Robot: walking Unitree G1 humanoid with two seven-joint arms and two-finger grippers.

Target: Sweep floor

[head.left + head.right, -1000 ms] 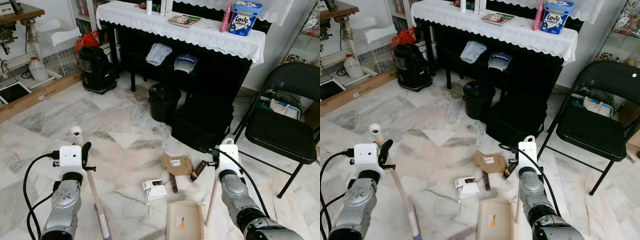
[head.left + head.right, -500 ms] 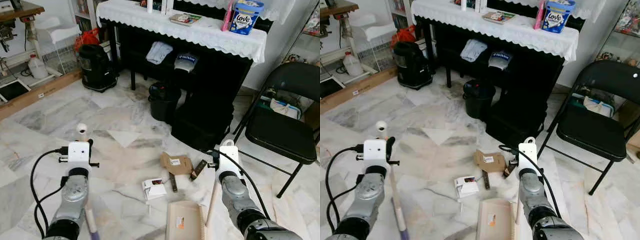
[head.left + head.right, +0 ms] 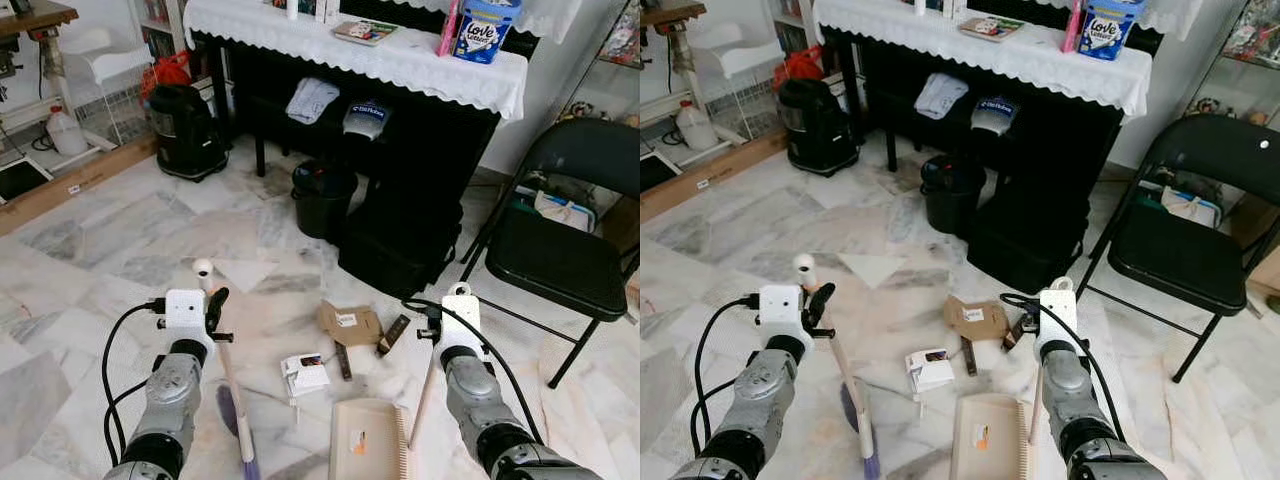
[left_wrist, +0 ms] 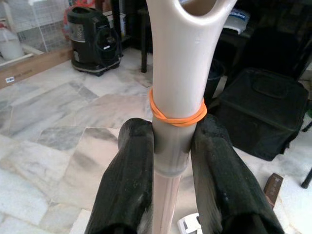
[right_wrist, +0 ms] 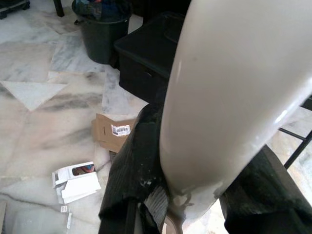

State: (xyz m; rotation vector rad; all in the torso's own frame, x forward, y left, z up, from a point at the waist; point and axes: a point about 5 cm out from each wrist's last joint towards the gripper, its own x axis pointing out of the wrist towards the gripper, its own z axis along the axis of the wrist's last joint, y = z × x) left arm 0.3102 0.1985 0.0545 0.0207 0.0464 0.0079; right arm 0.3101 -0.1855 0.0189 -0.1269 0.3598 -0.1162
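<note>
Left gripper [image 4: 170, 161] clamps the cream broom handle [image 3: 228, 385], orange-banded, purple bristles on marble floor [image 3: 90, 250]; right gripper [image 5: 195, 195] clamps the cream dustpan handle [image 3: 424, 388] beside cardboard scrap [image 3: 350, 323].

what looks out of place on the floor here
Litter lies on the marble floor between the grippers: a flattened brown cardboard piece, a torn white packet and two dark brown sticks, all just ahead of the dustpan. Nothing looks spilled or broken.

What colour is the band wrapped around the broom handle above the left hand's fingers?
Orange. The rubber band circles the cream broom handle, clearest in the left wrist view.
</note>
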